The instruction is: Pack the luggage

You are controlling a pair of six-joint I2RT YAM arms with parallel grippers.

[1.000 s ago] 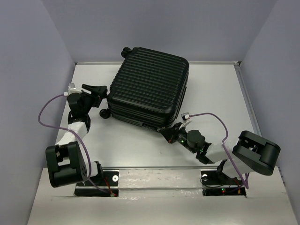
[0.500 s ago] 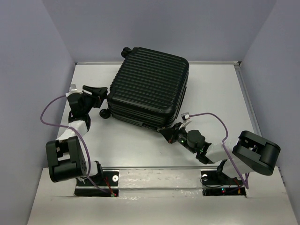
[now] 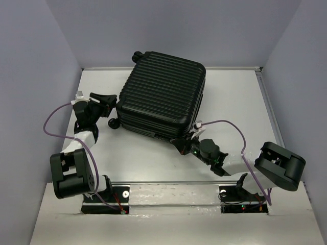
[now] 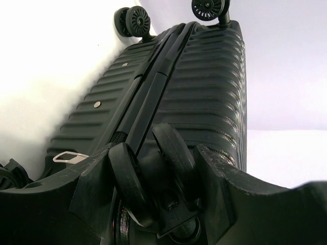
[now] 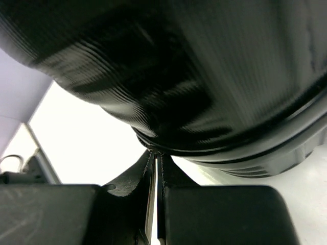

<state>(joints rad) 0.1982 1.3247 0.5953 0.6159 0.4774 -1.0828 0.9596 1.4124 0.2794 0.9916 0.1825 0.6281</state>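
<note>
The luggage (image 3: 163, 97) is a black ribbed hard-shell case lying shut on the white table (image 3: 240, 102). My left gripper (image 3: 112, 103) is at its left side. In the left wrist view the two fingers (image 4: 225, 178) clasp a twin wheel (image 4: 171, 148) of the luggage (image 4: 204, 92) from both sides. My right gripper (image 3: 180, 144) is at the case's near corner. In the right wrist view its jaws (image 5: 158, 153) are shut, tips against the zip seam under the luggage (image 5: 214, 76). Whether a zip pull is pinched between them is hidden.
Another wheel (image 3: 114, 123) rests on the table just below my left gripper, and two more wheels (image 4: 133, 20) stick out at the far corner. Grey walls close in the table on three sides. A metal rail (image 3: 173, 190) runs along the near edge.
My left gripper has narrowed a little onto the wheel. My right arm has edged slightly left along the case's near edge. The luggage has barely shifted.
</note>
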